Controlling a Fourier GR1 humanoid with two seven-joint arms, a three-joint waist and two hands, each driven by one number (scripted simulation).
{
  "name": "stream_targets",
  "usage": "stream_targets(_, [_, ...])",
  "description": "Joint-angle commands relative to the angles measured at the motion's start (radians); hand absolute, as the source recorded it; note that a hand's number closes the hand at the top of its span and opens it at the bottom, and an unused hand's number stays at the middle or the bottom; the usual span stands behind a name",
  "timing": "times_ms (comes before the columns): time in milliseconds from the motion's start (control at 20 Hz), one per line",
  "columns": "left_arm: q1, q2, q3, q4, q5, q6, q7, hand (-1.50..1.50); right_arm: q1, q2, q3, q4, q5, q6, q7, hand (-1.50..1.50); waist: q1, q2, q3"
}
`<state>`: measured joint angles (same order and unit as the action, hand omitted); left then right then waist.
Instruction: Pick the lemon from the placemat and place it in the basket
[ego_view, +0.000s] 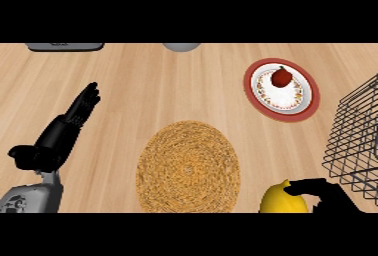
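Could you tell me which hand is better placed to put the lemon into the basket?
The right hand. Its fingers are curled round the lemon, just beside the basket at the view's right. The left hand rests open at the far left, beyond the placemat.

head view, steeply down, counter (148, 85)

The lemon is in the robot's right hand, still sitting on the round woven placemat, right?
Not quite. The lemon is in the right hand, whose fingers curl round it, but it is not on the woven placemat. The head view shows it off the mat's right side, near the wire basket.
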<state>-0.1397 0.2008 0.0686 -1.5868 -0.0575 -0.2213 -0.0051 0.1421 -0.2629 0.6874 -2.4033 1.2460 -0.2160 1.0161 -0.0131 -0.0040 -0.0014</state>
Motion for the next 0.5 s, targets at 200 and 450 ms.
stream_targets(200, [-0.041, 0.002, 0.001, 0.019, -0.006, -0.004, 0.011, 0.00, -0.147, 0.031, -0.265, -0.175, -0.100, 0.214, 0.088, 1.50, 0.009, 0.005, 0.001])
stream_targets(450, [-0.011, -0.035, -0.029, -0.019, -0.030, 0.023, 0.015, 0.00, -0.293, 0.057, -0.511, -0.038, -0.173, 0.218, 0.047, 1.50, 0.017, 0.006, 0.002])
